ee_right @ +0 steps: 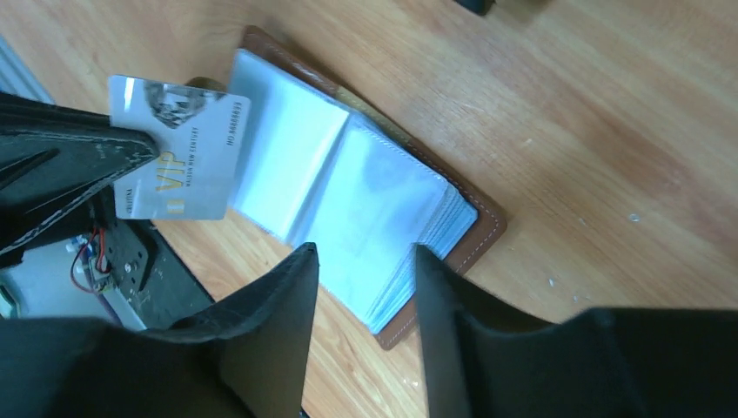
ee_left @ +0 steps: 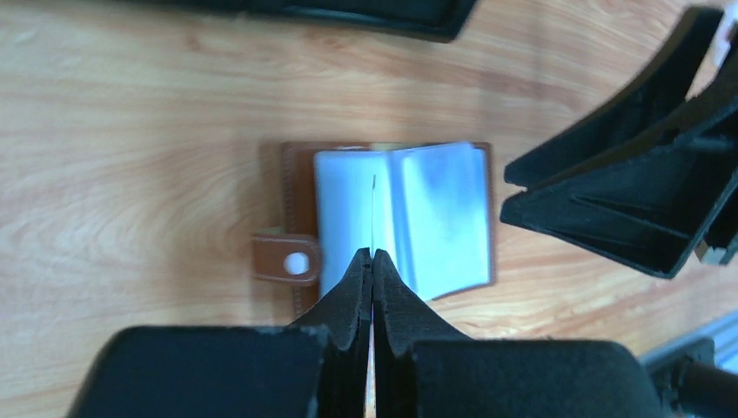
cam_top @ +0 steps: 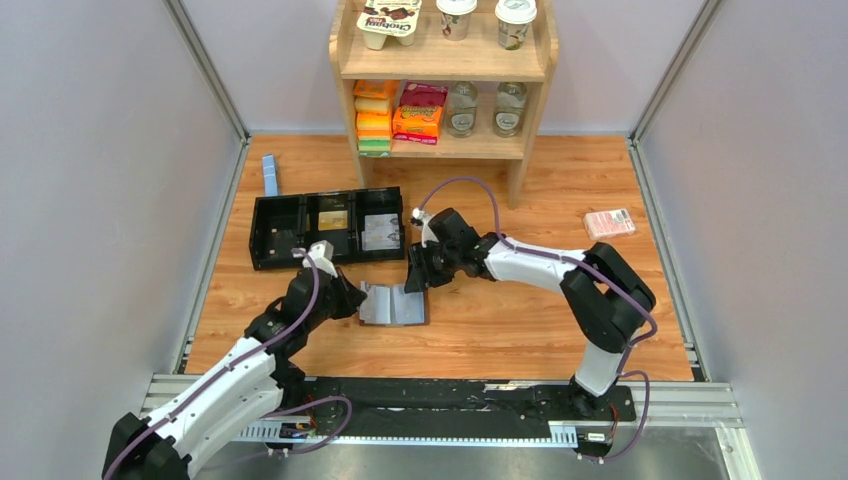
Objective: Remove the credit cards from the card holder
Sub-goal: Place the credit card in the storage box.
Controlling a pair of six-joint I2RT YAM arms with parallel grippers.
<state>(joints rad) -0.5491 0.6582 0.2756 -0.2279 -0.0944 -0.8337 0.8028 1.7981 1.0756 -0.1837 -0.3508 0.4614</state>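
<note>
The card holder (cam_top: 392,303) lies open on the wooden table, brown leather edging and grey-blue clear pockets up; it also shows in the left wrist view (ee_left: 426,218) and the right wrist view (ee_right: 365,218). My left gripper (cam_top: 350,298) is at its left edge, shut on a silvery credit card (ee_right: 178,148) marked "VIP", held clear of the pockets above the holder's left half. In the left wrist view the card (ee_left: 372,209) is edge-on between the shut jaws (ee_left: 372,254). My right gripper (cam_top: 418,275) is open and empty, just above the holder's right edge (ee_right: 365,261).
A long black compartmented tray (cam_top: 270,235) lies just behind the holder, with flat items in two compartments. A narrow blue strip (cam_top: 269,175) lies at the back left, a pink-red packet (cam_top: 609,223) at the right. A wooden shelf (cam_top: 440,70) with groceries stands at the back.
</note>
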